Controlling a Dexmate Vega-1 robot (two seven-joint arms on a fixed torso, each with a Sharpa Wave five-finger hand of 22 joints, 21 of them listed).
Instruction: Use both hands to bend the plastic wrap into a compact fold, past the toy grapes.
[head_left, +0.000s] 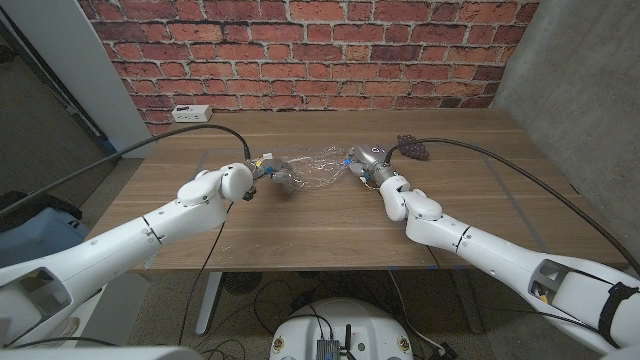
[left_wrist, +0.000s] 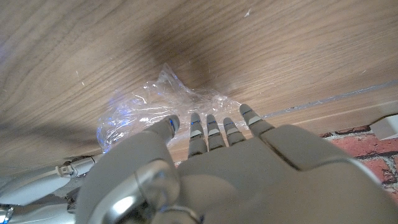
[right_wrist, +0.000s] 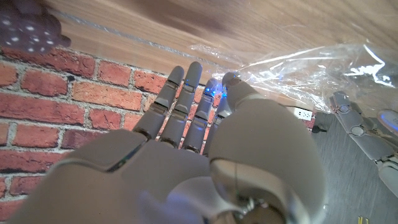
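— Clear plastic wrap (head_left: 312, 168) is lying crumpled on the wooden table (head_left: 300, 225), stretching between the two hands near the far middle. What is the head view giving that the wrist views are not?

— It is showing both ends at once: the left hand (head_left: 262, 171) is meeting one end of the wrap and the right hand (head_left: 366, 160) the other, with the toy grapes (head_left: 412, 148) sitting just beyond the right hand, toward the brick wall (head_left: 300, 50).

— And the wrist views?

— The left wrist view is looking along the left hand (left_wrist: 211, 155), whose fingers (left_wrist: 196, 134) are reaching out straight toward the wrap (left_wrist: 155, 112). The right wrist view is showing the right hand (right_wrist: 186, 143) with its fingers extended and the thumb close to the wrap's edge (right_wrist: 311, 62); the grapes (right_wrist: 28, 28) are blurring into a dark purple lump at a corner.

— Is either hand actually gripping?

— Hard to say for the left — whether that hand is pinching the wrap cannot be told, while the right hand is closing on its end of the wrap.
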